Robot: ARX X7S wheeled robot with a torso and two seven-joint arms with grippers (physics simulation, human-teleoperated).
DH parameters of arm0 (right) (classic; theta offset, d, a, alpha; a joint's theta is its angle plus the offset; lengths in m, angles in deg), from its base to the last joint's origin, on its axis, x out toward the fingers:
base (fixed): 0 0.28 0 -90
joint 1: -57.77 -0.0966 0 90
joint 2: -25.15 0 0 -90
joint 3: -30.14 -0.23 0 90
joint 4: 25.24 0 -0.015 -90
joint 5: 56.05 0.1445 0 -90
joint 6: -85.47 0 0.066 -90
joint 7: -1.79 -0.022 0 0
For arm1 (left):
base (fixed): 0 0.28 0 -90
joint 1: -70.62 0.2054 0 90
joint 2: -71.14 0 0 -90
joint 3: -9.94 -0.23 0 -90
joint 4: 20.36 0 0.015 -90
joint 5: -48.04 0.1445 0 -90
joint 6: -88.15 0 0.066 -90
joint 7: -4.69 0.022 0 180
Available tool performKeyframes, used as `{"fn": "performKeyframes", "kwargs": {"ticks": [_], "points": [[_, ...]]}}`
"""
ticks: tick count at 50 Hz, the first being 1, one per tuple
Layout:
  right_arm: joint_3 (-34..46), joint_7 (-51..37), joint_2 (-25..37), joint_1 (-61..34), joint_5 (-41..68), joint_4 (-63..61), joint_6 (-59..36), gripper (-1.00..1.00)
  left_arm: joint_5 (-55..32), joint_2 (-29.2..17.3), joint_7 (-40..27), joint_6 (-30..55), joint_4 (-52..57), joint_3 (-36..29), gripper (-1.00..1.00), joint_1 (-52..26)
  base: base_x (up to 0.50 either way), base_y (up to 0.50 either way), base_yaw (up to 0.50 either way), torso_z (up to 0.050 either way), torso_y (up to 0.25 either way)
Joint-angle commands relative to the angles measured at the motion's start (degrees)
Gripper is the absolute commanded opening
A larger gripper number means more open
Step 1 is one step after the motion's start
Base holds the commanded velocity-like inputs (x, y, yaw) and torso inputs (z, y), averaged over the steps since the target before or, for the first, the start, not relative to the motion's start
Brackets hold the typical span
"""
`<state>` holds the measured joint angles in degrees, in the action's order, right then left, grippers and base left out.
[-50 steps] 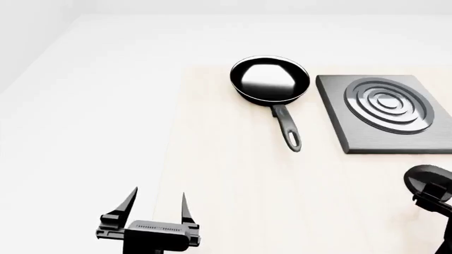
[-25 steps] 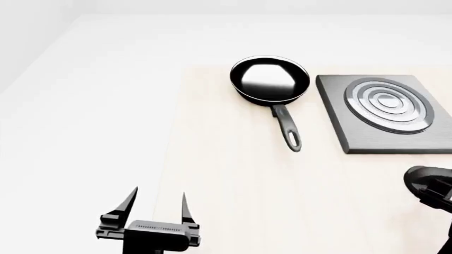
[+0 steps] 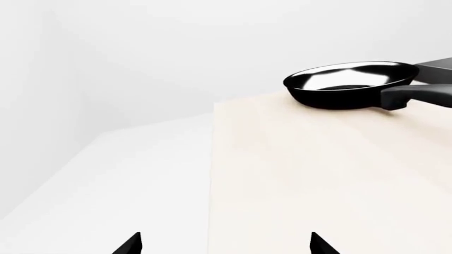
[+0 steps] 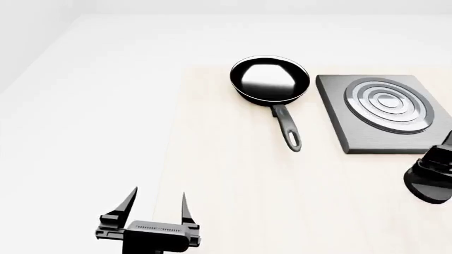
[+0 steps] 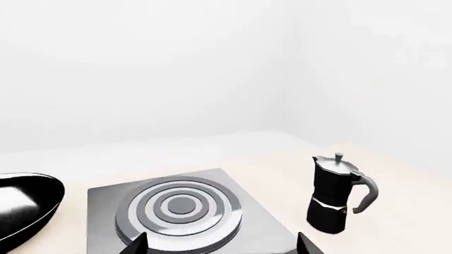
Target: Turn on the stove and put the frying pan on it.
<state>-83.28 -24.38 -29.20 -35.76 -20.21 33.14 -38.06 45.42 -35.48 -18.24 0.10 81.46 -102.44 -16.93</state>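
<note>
Resting on the pale bench (image 4: 233, 180) near the top centre of the head view, the frying pan (image 4: 270, 79) lies just left of the stove (image 4: 385, 112), handle toward the lower right; it is not yet on the burner. The left claw (image 4: 156, 203) hangs at lower left, prongs apart. The right claw (image 4: 432, 177) sits at the right edge, seemingly over the knob, its prongs spread in its wrist view. A moka pot (image 5: 337, 194) stands beside the stove.

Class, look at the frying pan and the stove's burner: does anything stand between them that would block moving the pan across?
Nothing visible does. The frying pan sits on the table beside the stove, with only bare tabletop between them. The moka pot stands on the stove's far side, away from that path.
</note>
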Motion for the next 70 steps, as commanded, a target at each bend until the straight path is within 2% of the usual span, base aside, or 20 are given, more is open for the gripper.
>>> {"fn": "performKeyframes", "kwargs": {"ticks": [1, 2, 6, 9, 11, 20, 34, 44, 53, 70], "points": [[7.3, -3.87, 1.52, -5.41, 3.92, -11.17, -8.14, 1.0, -0.24, -0.21, -0.17, 0.01, 0.11, -0.09, 1.0, -0.03, 0.0, 0.0, 0.0, 0.0, 0.0], [8.62, -3.47, 0.72, -7.6, 6.45, -10.62, -9.49, 1.0, -0.25, -0.2, -0.15, -0.03, 0.05, -0.15, 1.0, -0.06, 0.0, 0.0, 0.0, 0.0, 0.0], [15.96, -3.53, 0.92, -12.96, 4.51, -10.22, -11.71, 1.0, -0.25, -0.27, -0.19, -0.05, -0.07, -0.22, 1.0, -0.16, 0.0, 0.0, 0.0, 0.0, 0.0], [18.43, -4.49, 0.78, -16.09, 5.47, -10.3, -14.86, 1.0, -0.26, -0.28, -0.21, -0.11, -0.25, -0.32, 1.0, -0.26, 0.0, 0.0, 0.0, 0.0, 0.0], [19.78, -6.04, -1.65, -20.9, 8.56, -7.7, -18.8, 1.0, -0.2, -0.29, -0.23, -0.15, -0.28, -0.44, 1.0, -0.26, 0.0, 0.0, 0.0, 0.0, 0.0], [30.3, -4.18, -5.67, -34.23, 6.71, 3.69, -23.61, 1.0, -0.25, -0.42, -0.39, -0.15, -0.19, -0.62, 1.0, -0.27, 0.0, 0.0, 0.0, 0.0, 0.0], [34.83, 2.41, -13.27, -44.81, 9.64, 19.53, -25.24, 1.0, -0.34, -0.58, -0.61, -0.1, -0.11, -0.95, 1.0, -0.31, 0.0, 0.0, 0.0, 0.0, 0.0], [43.28, 6.54, -17.21, -54.7, 5.45, 36.8, -28.18, 1.0, -0.8, -0.8, -0.63, -0.02, 0.03, -0.9, 1.0, -0.38, 0.0, 0.0, 0.0, 0.0, 0.0], [45.78, 8.13, -19.81, -62.09, 3.38, 49.24, -29.95, 1.0, -0.96, -0.84, -0.66, -0.11, -0.14, -1.13, 1.0, -0.53, 0.0, 0.0, 0.0, 0.0, 0.0], [50.02, 12.38, -25.3, -73.1, -2.6, 74.09, -24.08, 1.0, -1.29, -1.11, -0.84, -0.21, -0.01, -1.31, 1.0, -0.56, 0.0, 0.0, 0.0, 0.0, 0.0]]}}
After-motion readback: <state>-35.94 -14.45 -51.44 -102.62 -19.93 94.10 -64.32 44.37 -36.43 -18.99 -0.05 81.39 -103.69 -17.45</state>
